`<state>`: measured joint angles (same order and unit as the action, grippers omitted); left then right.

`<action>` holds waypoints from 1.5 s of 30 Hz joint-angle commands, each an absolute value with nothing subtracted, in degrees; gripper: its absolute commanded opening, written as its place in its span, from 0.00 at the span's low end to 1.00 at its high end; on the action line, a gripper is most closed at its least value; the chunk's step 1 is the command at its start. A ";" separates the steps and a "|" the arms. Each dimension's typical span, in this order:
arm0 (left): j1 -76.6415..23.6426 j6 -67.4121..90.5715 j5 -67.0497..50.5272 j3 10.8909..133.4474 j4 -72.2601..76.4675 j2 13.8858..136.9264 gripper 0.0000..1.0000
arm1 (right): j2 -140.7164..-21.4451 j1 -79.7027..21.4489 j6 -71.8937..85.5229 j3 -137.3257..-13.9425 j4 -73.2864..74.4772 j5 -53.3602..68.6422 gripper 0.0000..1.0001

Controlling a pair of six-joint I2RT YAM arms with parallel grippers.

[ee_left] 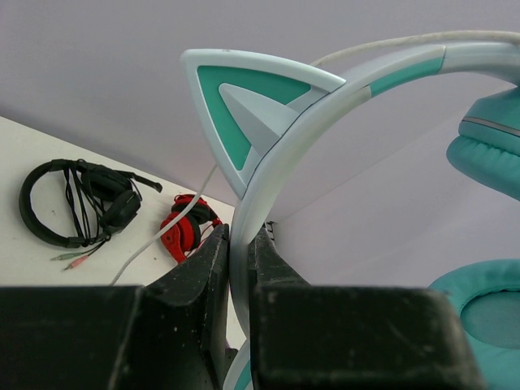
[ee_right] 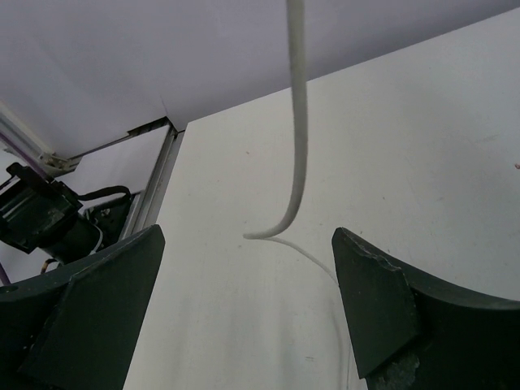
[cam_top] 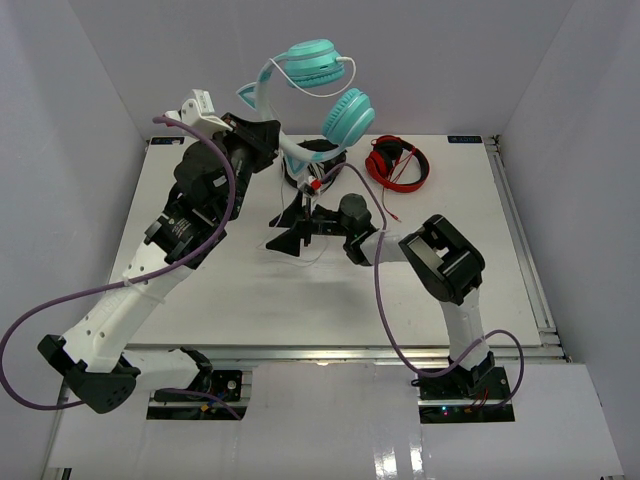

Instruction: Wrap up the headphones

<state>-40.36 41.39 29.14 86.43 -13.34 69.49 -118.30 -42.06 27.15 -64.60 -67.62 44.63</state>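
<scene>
1. Teal headphones [cam_top: 322,62] aloft; left gripper [ee_left: 240,260] pinches the headband [ee_left: 268,179].
2. Right gripper [ee_right: 244,276] spread; white cable [ee_right: 297,122] hangs between its fingers [ee_right: 97,309], seemingly untouched.
3. Step: catching cable. Next: close on it, then wind.

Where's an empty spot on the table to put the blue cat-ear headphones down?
Bare table lies at the front, between the left arm and right arm, and at the right, between the red headphones and the side rail. The back middle is crowded: black headphones, red ones, the right gripper and the white cable.
</scene>
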 commanded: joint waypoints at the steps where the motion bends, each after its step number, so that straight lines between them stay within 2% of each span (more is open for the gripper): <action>1: -40.52 43.12 27.92 88.80 -9.67 66.62 0.00 | -121.00 -44.18 27.31 -69.14 -74.80 44.94 0.90; 7: -40.46 43.56 28.22 88.33 -9.64 65.80 0.00 | -125.64 -45.09 31.41 -73.45 -74.94 40.34 0.98; 8: -40.52 43.48 28.39 88.36 -9.61 65.74 0.00 | -126.53 -45.53 31.73 -74.24 -75.21 40.52 0.98; 10: -40.52 43.24 28.50 88.65 -9.67 65.97 0.00 | -127.99 -46.23 33.01 -75.58 -75.85 40.46 0.89; 12: -40.52 43.15 28.70 88.84 -9.67 66.23 0.00 | -130.02 -46.90 35.01 -76.52 -78.29 40.70 0.78; 16: -40.48 43.07 28.96 88.77 -9.67 66.49 0.00 | -131.96 -46.89 40.15 -76.35 -85.58 40.74 0.42; 18: -40.52 42.98 29.23 88.63 -9.67 66.31 0.00 | -131.64 -46.64 40.98 -75.57 -87.33 40.53 0.12; 19: -40.52 42.98 29.38 88.46 -9.67 66.14 0.00 | -131.28 -46.52 41.18 -75.21 -88.03 40.39 0.08; 23: -40.52 42.89 30.13 87.64 -9.58 65.05 0.00 | -126.64 -45.63 41.50 -70.21 -88.26 41.63 0.08; 27: -40.52 41.56 33.47 85.48 -8.34 63.63 0.00 | -115.75 -45.36 32.09 -61.66 -70.58 44.35 0.08; 29: -40.52 40.51 35.83 84.17 -7.76 63.01 0.00 | -109.36 -45.44 22.84 -57.98 -58.02 45.91 0.08; 31: -40.52 38.35 38.91 83.71 -7.41 62.52 0.00 | -101.15 -45.36 12.79 -55.29 -39.08 46.61 0.08; 33: -40.52 36.47 40.79 83.52 -7.74 61.85 0.00 | -95.21 -45.43 -3.70 -53.86 -24.82 45.47 0.08; 35: -40.44 34.50 42.42 83.16 -8.35 61.03 0.00 | -87.60 -45.45 -13.50 -52.86 -8.70 41.96 0.08; 40: -40.43 31.09 43.98 82.66 -9.84 59.82 0.00 | -73.42 -45.85 -31.58 -50.76 11.07 34.32 0.08; 45: -40.35 25.78 48.47 80.19 -10.52 61.43 0.00 | -65.97 -50.02 -45.71 -52.79 21.08 14.91 0.08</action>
